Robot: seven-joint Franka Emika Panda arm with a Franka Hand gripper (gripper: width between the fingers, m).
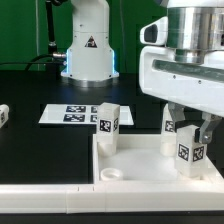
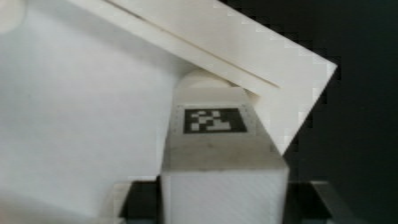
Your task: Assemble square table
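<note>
- The tabletop [image 1: 145,158] lies as a shallow white tray across the lower half of the exterior view, with a round socket [image 1: 113,173] showing in its near corner.
- A standing leg [image 1: 108,120] is upright at the tray's far corner, centre frame, with its tag facing the camera.
- A second tagged leg [image 1: 168,124] shows further right, partly hidden by the claw.
- The gripper [image 1: 190,127] reaches straight down at the right of the frame, clenched on the held leg [image 1: 190,152]. The leg is upright over the tray floor; whether it touches the floor is unclear.
- A loose leg [image 1: 3,113] sits at the left edge.
- The marker board [image 1: 72,113] lies left of centre.
- The wrist view shows the held leg [image 2: 217,150] filling the gap between the dark fingers [image 2: 139,203], with the tray's rim [image 2: 231,50] beyond.
</note>
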